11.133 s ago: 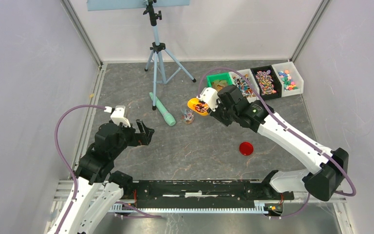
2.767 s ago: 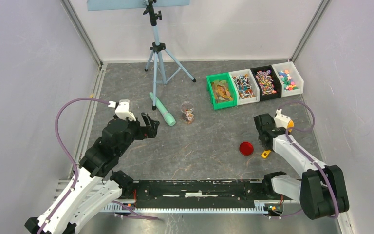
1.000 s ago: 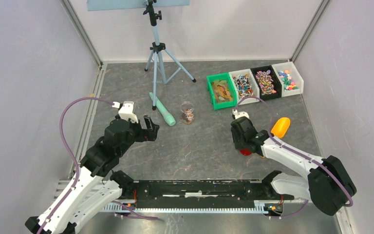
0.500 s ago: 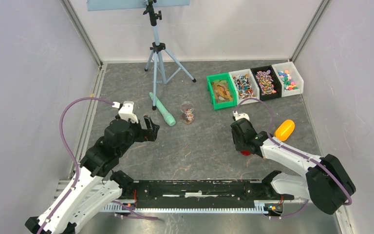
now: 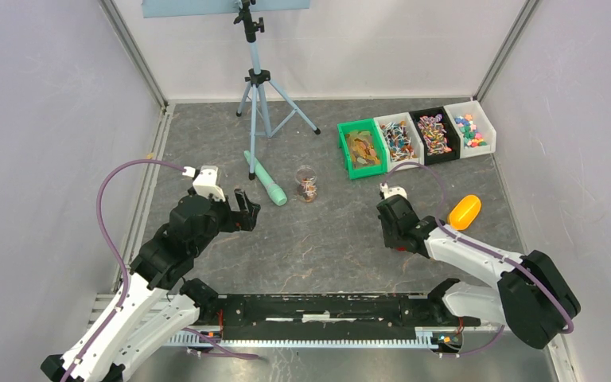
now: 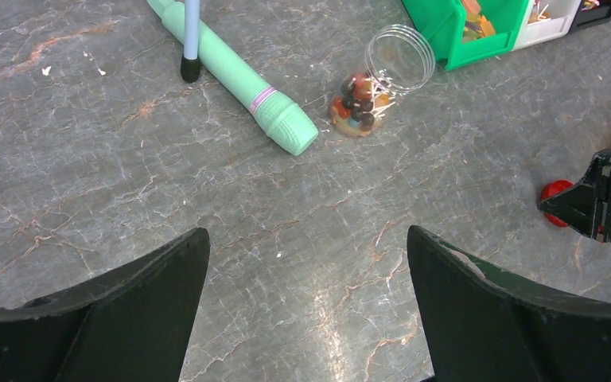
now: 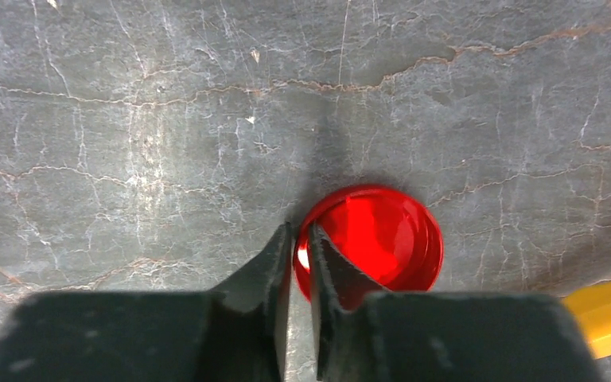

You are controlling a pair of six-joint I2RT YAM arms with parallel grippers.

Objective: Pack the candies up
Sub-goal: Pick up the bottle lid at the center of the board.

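Observation:
A clear jar (image 5: 308, 185) stands mid-table with a few candies (image 6: 356, 107) at its bottom. More candies fill the bins (image 5: 398, 140) at the back right. The red lid (image 7: 382, 235) lies on the table, open side up. My right gripper (image 7: 301, 231) is down on it with the jaws pinched on its left rim, one finger outside and one inside. From above, the right gripper (image 5: 398, 236) covers almost all of the lid. My left gripper (image 5: 243, 208) hovers open left of the jar, and between its fingers (image 6: 167, 263) only bare table shows.
An orange scoop (image 5: 462, 212) lies to the right of the right arm. A mint-green tube (image 5: 266, 180) lies left of the jar by a tripod (image 5: 256, 79). A green bin (image 5: 360, 148) heads the row of bins.
The right jaws have narrowed onto the red lid's rim and the gripper has settled over it. The left arm has not moved.

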